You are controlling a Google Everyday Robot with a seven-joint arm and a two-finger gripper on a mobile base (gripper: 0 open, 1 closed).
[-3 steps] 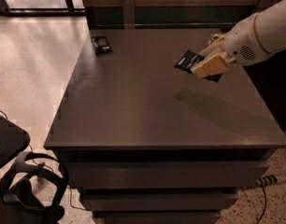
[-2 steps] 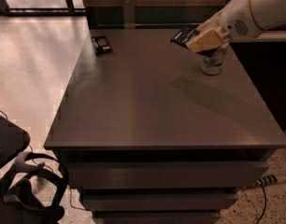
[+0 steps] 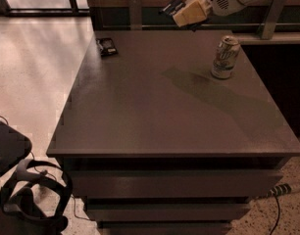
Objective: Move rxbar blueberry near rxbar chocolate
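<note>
The rxbar blueberry (image 3: 171, 6) is held clear of the table (image 3: 155, 116), pinched around its middle by the gripper (image 3: 183, 13), whose fingers are closed on the wrapper so that the bar juts out on both sides of them. It is kept high above the far edge, presumably so that it can be swung across without being dragged over the surface or knocked against the can (image 3: 225, 58), which stands upright near the far right corner. The rxbar chocolate (image 3: 107, 46) lies flat near the far left corner, well apart from the carried bar. How deeply the wrapper is seated between the fingers cannot quite be made out against the dark background. A descent just beside the black wrapper, not onto it, is what is called for next.
</note>
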